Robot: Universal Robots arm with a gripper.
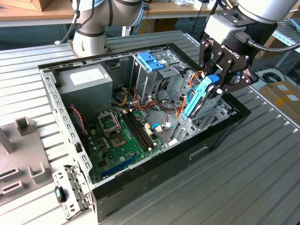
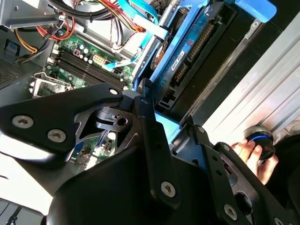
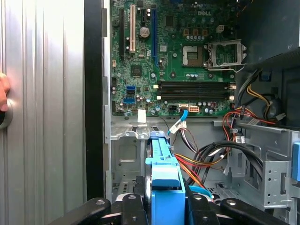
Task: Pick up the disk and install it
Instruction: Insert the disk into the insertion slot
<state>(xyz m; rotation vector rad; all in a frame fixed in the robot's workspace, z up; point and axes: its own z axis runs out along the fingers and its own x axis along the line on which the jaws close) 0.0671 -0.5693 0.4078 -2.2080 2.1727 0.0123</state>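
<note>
The disk (image 1: pixel 198 102), a grey drive in a bright blue carrier rail, stands on edge and tilted over the drive bay at the open computer case's (image 1: pixel 220 129) end on the exterior view's right. My gripper (image 1: pixel 213 80) is shut on the disk's upper blue end. In the first wrist view the blue rail of the disk (image 3: pixel 164 176) runs out from between the black fingers of the gripper (image 3: pixel 166 208) toward the bay's metal floor. In the second wrist view the disk (image 2: pixel 187 51) shows beyond the gripper (image 2: pixel 165 127), slanting down into the case.
Inside the case lie a green motherboard (image 1: pixel 122 136), a grey power supply box (image 1: pixel 84 80), a tall metal cage with a blue handle (image 1: pixel 150 61) and bundles of cables (image 1: pixel 164 93). A person's hand (image 2: pixel 253 154) rests on a round knob on the ribbed metal table (image 1: pixel 243 178).
</note>
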